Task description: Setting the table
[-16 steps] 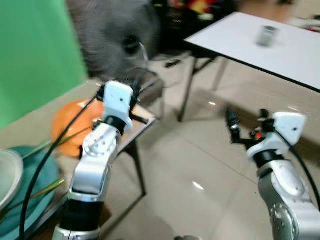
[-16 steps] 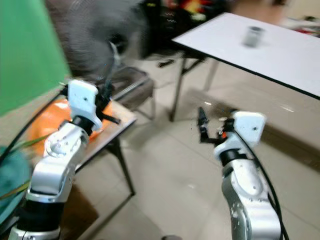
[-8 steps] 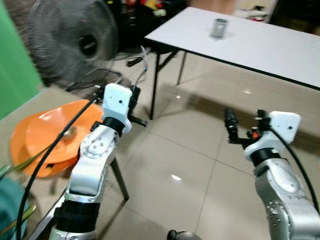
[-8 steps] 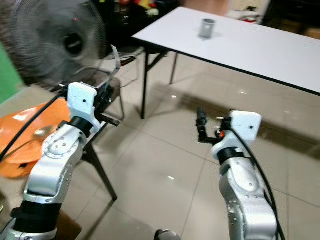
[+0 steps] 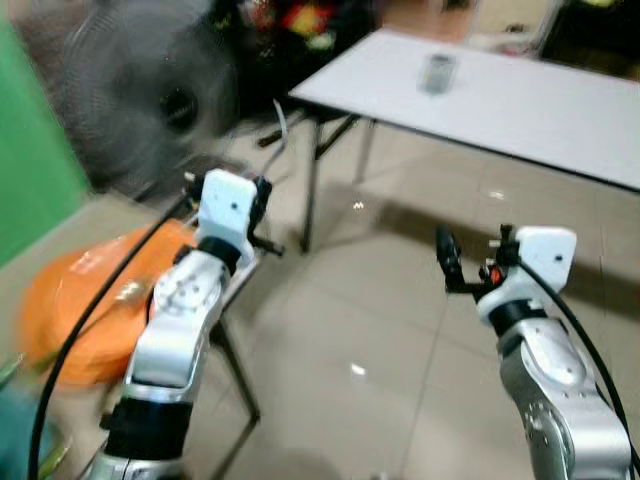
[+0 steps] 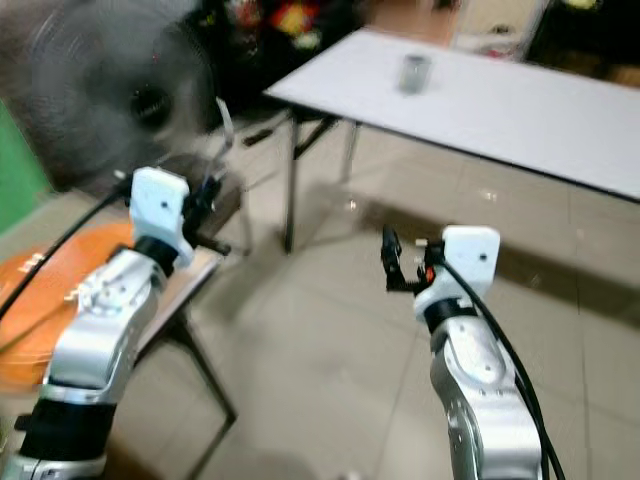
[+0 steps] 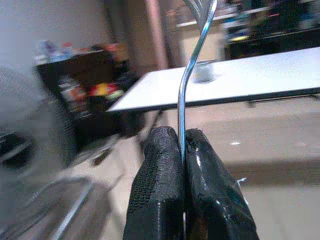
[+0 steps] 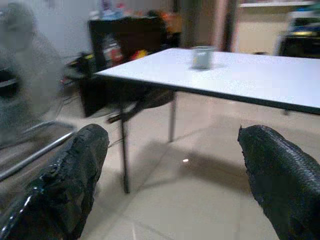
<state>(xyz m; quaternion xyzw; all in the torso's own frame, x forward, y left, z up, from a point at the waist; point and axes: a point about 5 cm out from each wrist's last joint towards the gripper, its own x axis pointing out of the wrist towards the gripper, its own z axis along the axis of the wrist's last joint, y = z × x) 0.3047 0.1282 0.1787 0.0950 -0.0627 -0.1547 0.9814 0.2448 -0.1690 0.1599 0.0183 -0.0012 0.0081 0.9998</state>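
Note:
My left gripper (image 7: pixel 182 137) is shut on the thin handle of a metal utensil (image 7: pixel 186 85), which curves up past the fingers and looks like a fork. In the left eye view that gripper (image 5: pixel 266 205) is raised beside a low stand with the utensil (image 5: pixel 283 118) sticking up. My right gripper (image 8: pixel 175 185) is open and holds nothing; it hangs over the tiled floor (image 5: pixel 445 265). A white table (image 5: pixel 520 100) stands ahead with a small metal cup (image 5: pixel 437 72) on it, well beyond both grippers.
Orange plates (image 5: pixel 85 300) lie on a low folding stand (image 5: pixel 235 345) at my left. A standing fan (image 5: pixel 140 100) is behind it, and a green panel (image 5: pixel 30 150) is at far left. Dark shelves (image 5: pixel 290 30) stand behind the table. Tiled floor (image 5: pixel 370 340) lies between me and the table.
The camera has swung right, from the green panel and stand towards the white table, and the picture is now blurred. Both arms keep their pose; the left still grips the utensil.

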